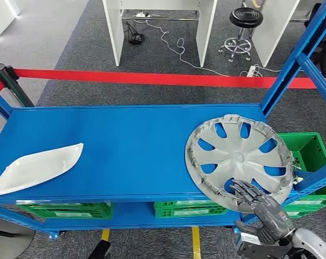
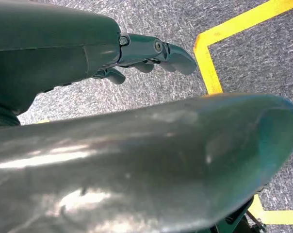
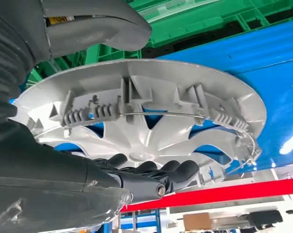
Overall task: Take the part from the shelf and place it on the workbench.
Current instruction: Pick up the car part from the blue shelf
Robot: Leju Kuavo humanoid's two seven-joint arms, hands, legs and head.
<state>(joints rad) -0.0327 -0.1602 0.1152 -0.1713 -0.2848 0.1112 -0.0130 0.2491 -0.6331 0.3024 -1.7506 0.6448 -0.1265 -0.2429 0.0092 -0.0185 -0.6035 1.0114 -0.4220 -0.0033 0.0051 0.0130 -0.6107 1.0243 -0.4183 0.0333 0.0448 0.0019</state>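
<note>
Right hand [image 1: 262, 208] open around near rim of wheel cover [image 1: 239, 159], thumb under, fingers on top; cover overhanging shelf [image 1: 124, 145] front edge. Could snag its clips lifting, or slip from one-sided grip

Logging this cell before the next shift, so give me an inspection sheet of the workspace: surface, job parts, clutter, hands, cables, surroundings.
Surface: blue shelf, flat, top level.
Job's things: silver wheel cover at the shelf's right end, inner side up, overhanging the front edge.
Clutter: white curved panel at the shelf's left end; green crates on the lower level.
Hands: right hand is open around the wheel cover's near rim, thumb under, fingers on top; left hand hangs over the floor, holding nothing.
Cables: white cable loose on the carpet beyond.
Surroundings: red barrier tape, black stool, white desks.
</note>
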